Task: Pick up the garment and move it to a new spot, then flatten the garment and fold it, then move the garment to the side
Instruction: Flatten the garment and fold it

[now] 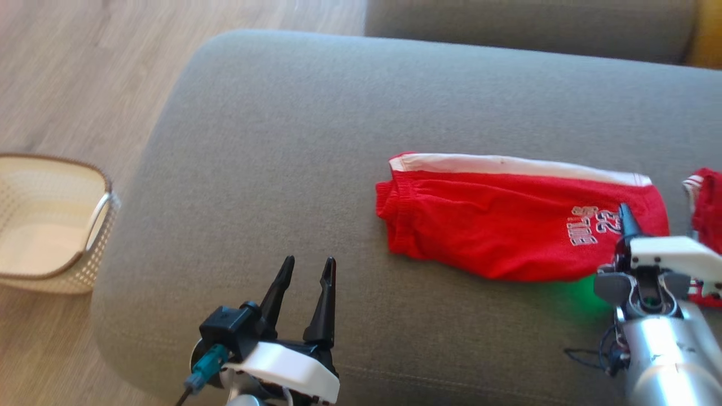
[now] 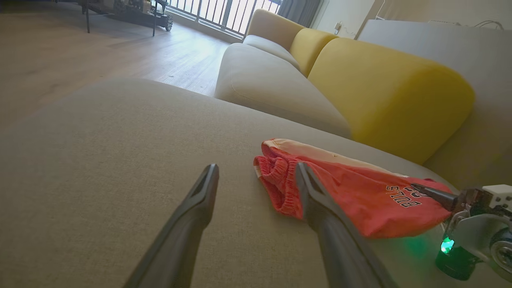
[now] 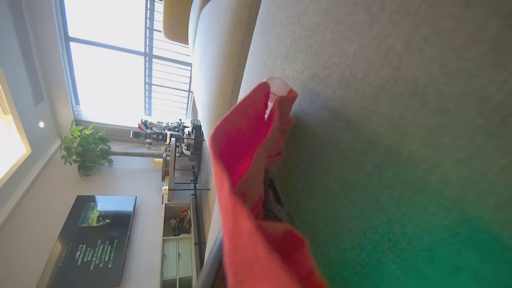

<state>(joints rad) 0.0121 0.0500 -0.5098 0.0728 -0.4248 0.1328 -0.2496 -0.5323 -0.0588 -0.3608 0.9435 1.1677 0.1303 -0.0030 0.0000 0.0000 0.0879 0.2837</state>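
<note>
Plainly, the coming move turns on how the garment [image 1: 496,225] lies relative to the two arms. It rests on the grey cushion [image 1: 282,141], in its right half and about midway between the front and back edges. Its long axis runs left to right along the cushion.

The right tool [image 1: 627,220] is at the garment's right end, on the printed leg hem. In the right wrist view red cloth rises from the cushion and bunches round the dark fingers, so I judge this tool clamped on the garment there.

The left tool [image 1: 309,262] hangs over the cushion's front edge with its fingers spread and nothing between them. It stands apart from the garment, which lies ahead of it and to its right. The waistband [image 1: 389,217] is the end nearest to it, so the left arm is the better placed for that end.

The garment is a pair of red shorts with a ribbed, gathered waistband. A white stripe [image 1: 507,164] runs along the far side and pale lettering sits near the right hem. It looks fairly flat and seemingly doubled leg over leg, with soft wrinkles near the waistband.

A second red piece [image 1: 708,208] lies at the cushion's right edge, just beside the shorts. A pale basket [image 1: 96,225] stands on the floor off the left edge.
</note>
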